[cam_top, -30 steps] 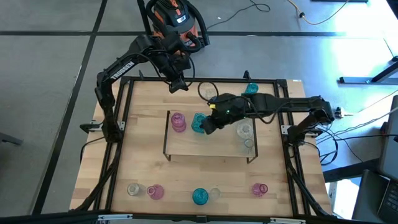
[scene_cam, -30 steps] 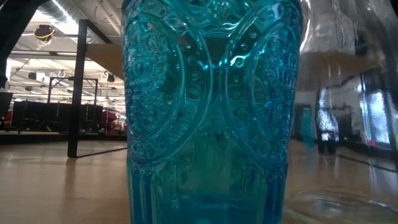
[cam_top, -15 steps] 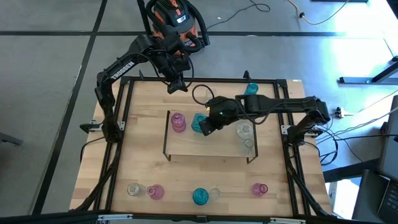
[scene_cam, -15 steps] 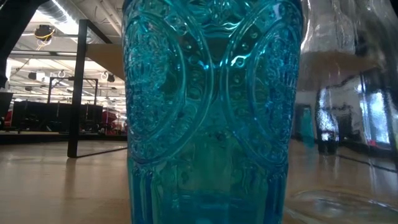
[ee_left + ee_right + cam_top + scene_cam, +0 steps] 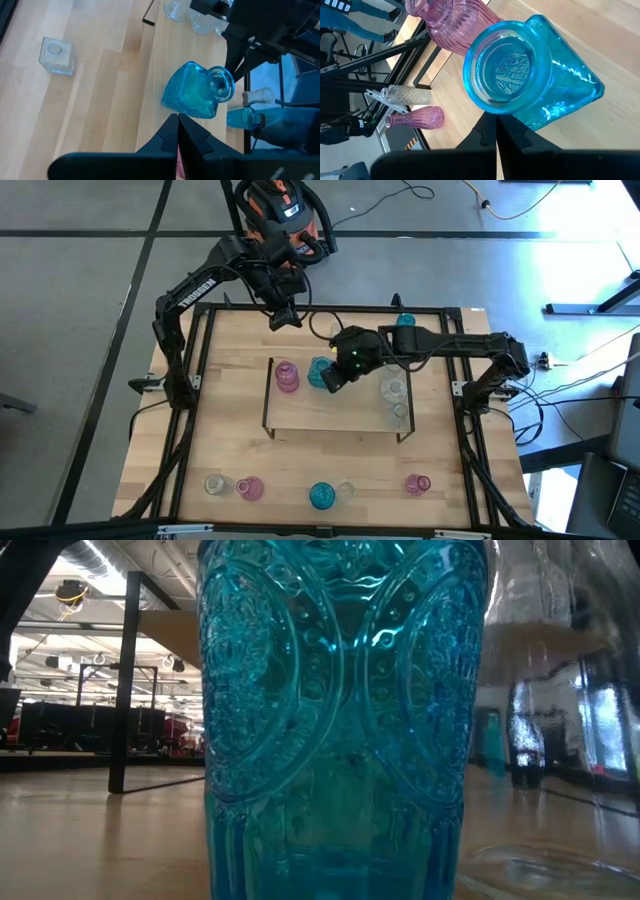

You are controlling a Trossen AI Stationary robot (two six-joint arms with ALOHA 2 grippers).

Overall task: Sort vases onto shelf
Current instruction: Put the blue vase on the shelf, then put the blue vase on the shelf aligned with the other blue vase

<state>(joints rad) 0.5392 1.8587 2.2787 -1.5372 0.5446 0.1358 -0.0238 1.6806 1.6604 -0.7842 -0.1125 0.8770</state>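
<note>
A teal vase (image 5: 320, 370) stands upright on its base on the low wooden shelf (image 5: 340, 415), next to a pink vase (image 5: 287, 376). Three clear vases (image 5: 394, 391) stand toward the shelf's right end. My right gripper (image 5: 333, 377) is shut and hovers at the teal vase's right side. In the right wrist view its gripper (image 5: 492, 120) sits just short of the vase's round mouth (image 5: 507, 72). My left gripper (image 5: 283, 321) is shut and waits high over the table's far side. Its wrist view looks down past its gripper (image 5: 177, 120) on the teal vase (image 5: 197, 92). My right gripper points down from above with its shut fingertips (image 5: 490, 125) right at the outer rim (image 5: 487, 109) of the teal vase's mouth. I cannot tell whether they touch the rim. The vase stands upright on the shelf.
Several vases stand along the near edge: clear (image 5: 213, 483), pink (image 5: 250, 488), teal (image 5: 322, 496), which fills the low view (image 5: 335, 720), clear (image 5: 345, 492), pink (image 5: 418, 484). Another teal vase (image 5: 403, 323) is at the far edge. A clear square vase (image 5: 56, 56) stands on the tabletop beside the shelf.
My right gripper has moved a little toward the table's far edge and left, staying beside the teal vase, and its forearm has swung toward the far edge. The left arm has kept still.
</note>
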